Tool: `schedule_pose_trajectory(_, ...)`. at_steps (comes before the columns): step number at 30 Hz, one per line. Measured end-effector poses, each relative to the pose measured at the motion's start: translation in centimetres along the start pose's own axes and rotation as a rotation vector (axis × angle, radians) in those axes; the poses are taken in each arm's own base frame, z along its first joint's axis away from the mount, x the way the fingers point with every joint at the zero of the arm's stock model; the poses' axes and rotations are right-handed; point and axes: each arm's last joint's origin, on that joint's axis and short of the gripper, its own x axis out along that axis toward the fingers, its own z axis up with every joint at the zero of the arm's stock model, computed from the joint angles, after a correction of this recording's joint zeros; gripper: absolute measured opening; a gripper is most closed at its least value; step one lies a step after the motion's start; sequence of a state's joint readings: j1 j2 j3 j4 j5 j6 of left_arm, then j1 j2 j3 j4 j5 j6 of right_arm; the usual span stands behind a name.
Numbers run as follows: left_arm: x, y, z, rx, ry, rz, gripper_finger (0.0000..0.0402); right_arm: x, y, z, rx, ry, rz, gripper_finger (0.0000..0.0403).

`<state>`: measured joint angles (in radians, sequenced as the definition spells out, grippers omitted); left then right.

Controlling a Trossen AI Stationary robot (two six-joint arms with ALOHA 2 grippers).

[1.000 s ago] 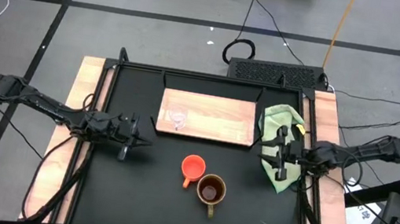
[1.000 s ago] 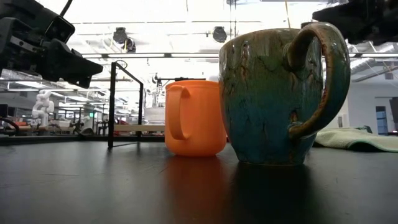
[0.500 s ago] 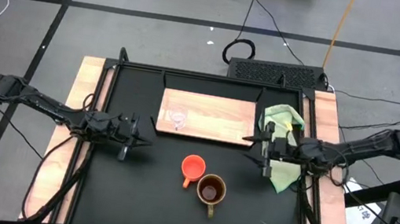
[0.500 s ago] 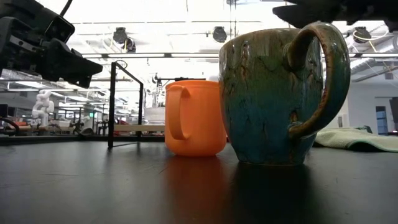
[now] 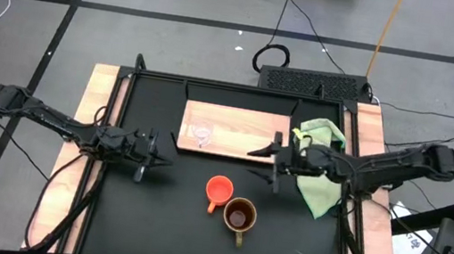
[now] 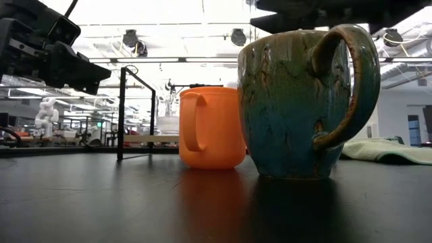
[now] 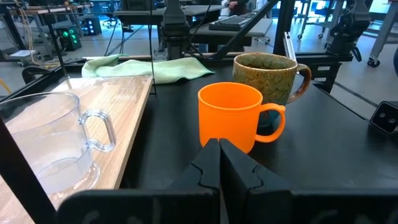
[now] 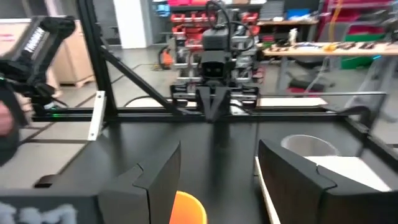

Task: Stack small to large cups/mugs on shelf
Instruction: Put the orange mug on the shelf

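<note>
Shelf (image 5: 244, 134) of light wood lies at twelve o'clock on the black tabletop (image 5: 168, 217), the clear glass cup (image 5: 201, 134) standing on its nine-o'clock end. Orange mug (image 5: 219, 189) and brown mug (image 5: 239, 214) touch near the centre (brown at five o'clock of orange). Right claw (image 5: 269, 159), fingers wide apart, hovers at the shelf's five-o'clock corner, beside the green cloth (image 5: 319, 163). Left claw (image 5: 156, 161), fingers pressed together, waits at nine o'clock.

L gripper (image 5: 157, 163) low at table's left, jaws closed, R gripper (image 5: 264, 161) mid-table, jaws apart
</note>
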<state>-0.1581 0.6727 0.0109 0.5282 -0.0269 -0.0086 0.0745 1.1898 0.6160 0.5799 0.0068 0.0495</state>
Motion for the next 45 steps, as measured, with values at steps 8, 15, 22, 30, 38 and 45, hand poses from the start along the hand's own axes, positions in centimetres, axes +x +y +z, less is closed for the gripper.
schedule_pose_trajectory(8, 0.0, 0.0, 0.0, 0.002, 0.000, 0.000, 0.0003, 3.9, -1.5, 0.8, 0.066, 0.068, 0.097, 0.0208)
schedule_pose_trajectory(15, 0.0, 0.0, 0.0, 0.004, 0.004, -0.002, 0.0003, 7.3, -1.8, 0.8, 0.091, 0.143, 0.133, 0.0208)
schedule_pose_trajectory(22, 0.0, 0.0, -0.1, 0.007, 0.010, -0.003, 0.0003, 9.8, -2.1, 2.2, 0.085, 0.340, 0.165, 0.0208)
schedule_pose_trajectory(30, 0.0, 0.0, -0.3, 0.007, 0.036, -0.003, 0.0003, 9.9, -2.3, 3.6, 0.059, 0.532, 0.164, 0.0208)
schedule_pose_trajectory(38, 0.0, 0.0, -0.4, 0.010, 0.040, -0.003, 0.0003, 10.7, -1.9, 4.0, 0.097, 0.617, 0.219, 0.0208)
schedule_pose_trajectory(45, 0.0, 0.0, -0.3, 0.001, 0.034, -0.002, 0.0003, 14.2, -1.3, 2.3, 0.080, 0.840, 0.246, 0.0208)
